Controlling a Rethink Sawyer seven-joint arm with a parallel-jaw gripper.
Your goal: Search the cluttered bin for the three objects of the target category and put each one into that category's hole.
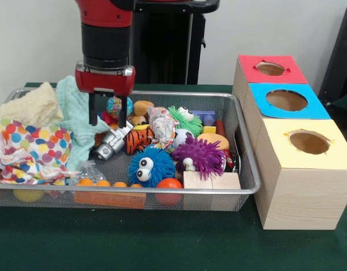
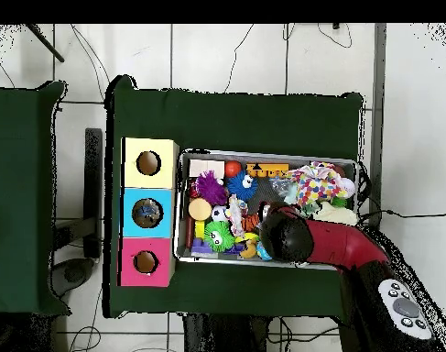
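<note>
Gripper (image 1: 107,117) hangs open, empty, fingers (image 1: 92,110) pointing down over the wire mesh bin (image 1: 248,148), just above a silver mechanical-looking toy. A clear plastic bottle (image 1: 92,169) lies near the bin's front wall beside a polka-dot cloth (image 1: 26,148). Three boxes (image 1: 300,175) with holes stand alongside the bin.

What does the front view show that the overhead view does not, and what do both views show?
Only the front view shows the claw with its two dark fingers apart, hanging over a silver mechanical-looking toy, and a clear plastic bottle low by the basket's near wall. Only the overhead view shows something lying inside the blue box hole, and the whole red arm hiding that part of the basket. Both show the wire basket of toys and the three boxes beside it.
</note>
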